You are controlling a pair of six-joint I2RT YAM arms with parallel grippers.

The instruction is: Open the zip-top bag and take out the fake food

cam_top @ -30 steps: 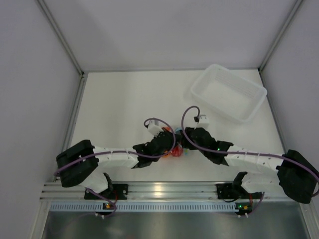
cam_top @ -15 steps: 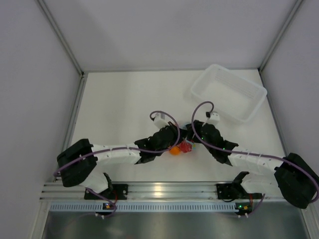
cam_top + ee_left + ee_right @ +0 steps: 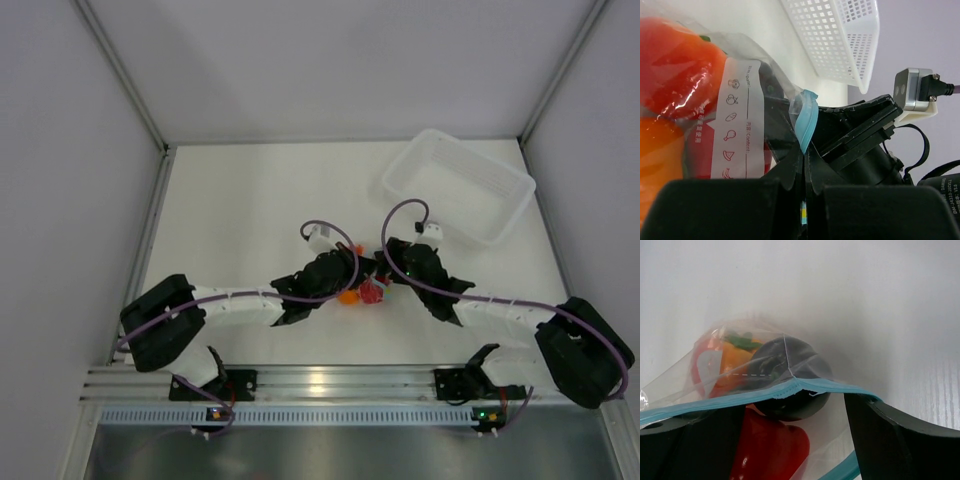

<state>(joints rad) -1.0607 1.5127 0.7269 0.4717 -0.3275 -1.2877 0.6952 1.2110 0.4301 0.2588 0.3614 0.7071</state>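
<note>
The zip-top bag (image 3: 366, 283) hangs between both grippers near the table's middle. My left gripper (image 3: 352, 273) is shut on its light-blue zip strip (image 3: 805, 119), which sticks up from the closed fingertips (image 3: 790, 170). My right gripper (image 3: 386, 270) faces it and stands open at the bag's parted mouth. In the right wrist view one side of the strip (image 3: 740, 398) crosses above the right gripper (image 3: 795, 440). The fake food sits inside: a red pepper (image 3: 771, 450), a dark round piece (image 3: 790, 365) and an orange fruit (image 3: 735, 360). Orange and red (image 3: 360, 293) show from above.
A white perforated tray (image 3: 458, 186) stands at the back right, also behind the bag in the left wrist view as the tray (image 3: 840, 40). The right arm's wrist (image 3: 865, 135) is close in front of the left gripper. White walls enclose the table.
The right gripper's jaws have spread wider. Both grippers have moved away from the near edge with the bag, and the food now hangs below them.
</note>
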